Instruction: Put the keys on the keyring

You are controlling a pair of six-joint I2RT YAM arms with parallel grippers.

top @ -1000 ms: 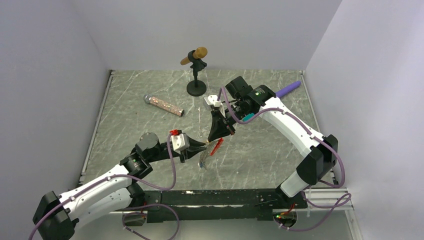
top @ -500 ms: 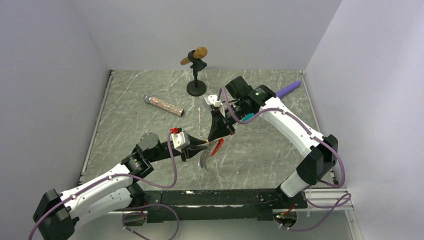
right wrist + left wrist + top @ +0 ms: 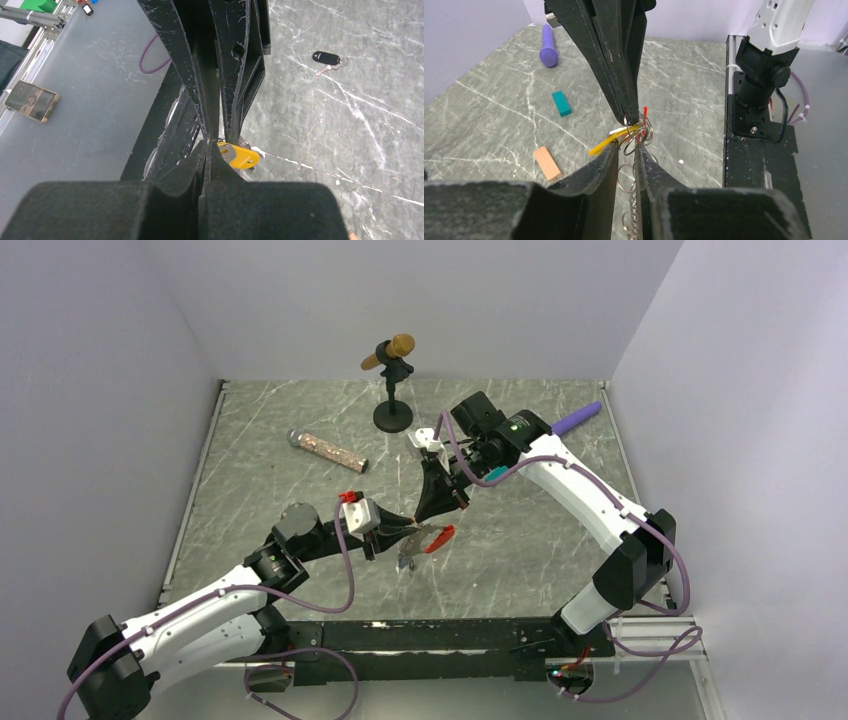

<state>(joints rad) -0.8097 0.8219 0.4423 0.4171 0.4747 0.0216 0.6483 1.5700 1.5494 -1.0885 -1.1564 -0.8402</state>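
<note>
My left gripper (image 3: 408, 531) (image 3: 627, 147) holds the keyring's silvery rings (image 3: 634, 142), which hang as a chain between its fingers. The red fob (image 3: 438, 537) sticks out to the right of it. My right gripper (image 3: 424, 519) (image 3: 209, 145) points down from above, its tips meeting the left gripper's tips. It is shut on the yellow key (image 3: 240, 155) (image 3: 610, 140) right at the rings. A black key (image 3: 327, 58) lies on the table beyond. The blue key hangs below the grippers.
A teal block (image 3: 561, 103), a salmon-orange block (image 3: 547, 163) and a purple stick (image 3: 548, 45) (image 3: 578, 418) lie on the marble table (image 3: 300, 500). A microphone on a black stand (image 3: 392, 370) and a glittery tube (image 3: 328, 450) are at the back.
The red fob has swung up from hanging slantwise to lying nearly level, pointing right. The left gripper has edged a little away from me. The right gripper has hardly moved.
</note>
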